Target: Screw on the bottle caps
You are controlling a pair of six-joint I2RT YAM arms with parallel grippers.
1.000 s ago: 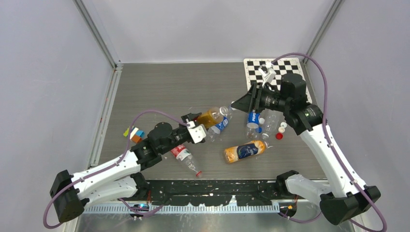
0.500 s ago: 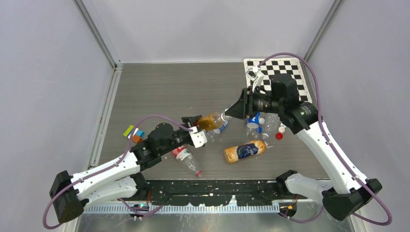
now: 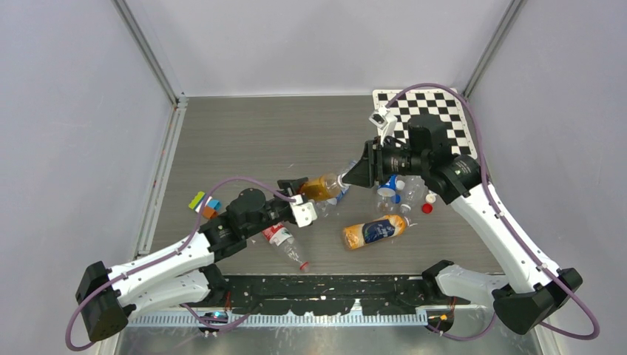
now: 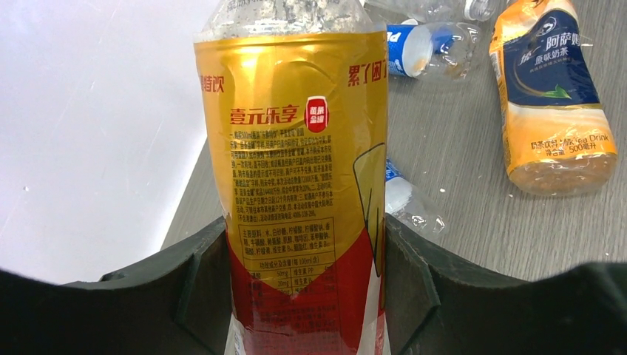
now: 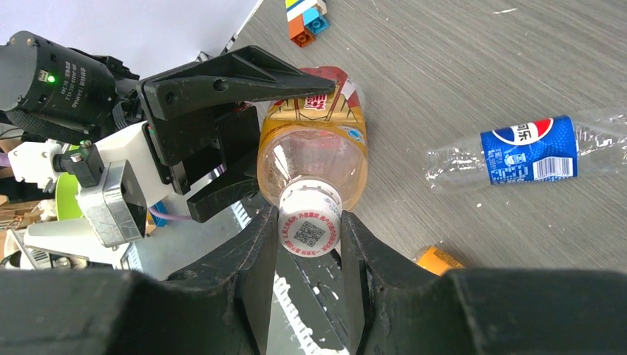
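Observation:
My left gripper (image 4: pixel 303 296) is shut on a clear bottle with a yellow and red label (image 4: pixel 296 185), holding it tilted above the table (image 3: pixel 322 186). My right gripper (image 5: pixel 310 240) is shut on a white cap (image 5: pixel 310 228) with red print, which sits at the mouth of that bottle (image 5: pixel 310 140). In the top view the right gripper (image 3: pixel 346 177) meets the bottle's neck. Loose caps lie right of it: a red one (image 3: pixel 426 208), a white one (image 3: pixel 431 197) and a blue one (image 3: pixel 397 198).
An orange tea bottle (image 3: pixel 375 231), a Pepsi bottle (image 3: pixel 387 185), another clear bottle (image 3: pixel 414 188) and a red-labelled bottle with a red cap (image 3: pixel 285 242) lie on the table. Coloured blocks (image 3: pixel 205 203) lie left. A checkerboard (image 3: pixel 429 111) lies at the back right.
My right gripper has moved left and down with the white cap to the bottle's mouth. The left gripper with the bottle has shifted slightly.

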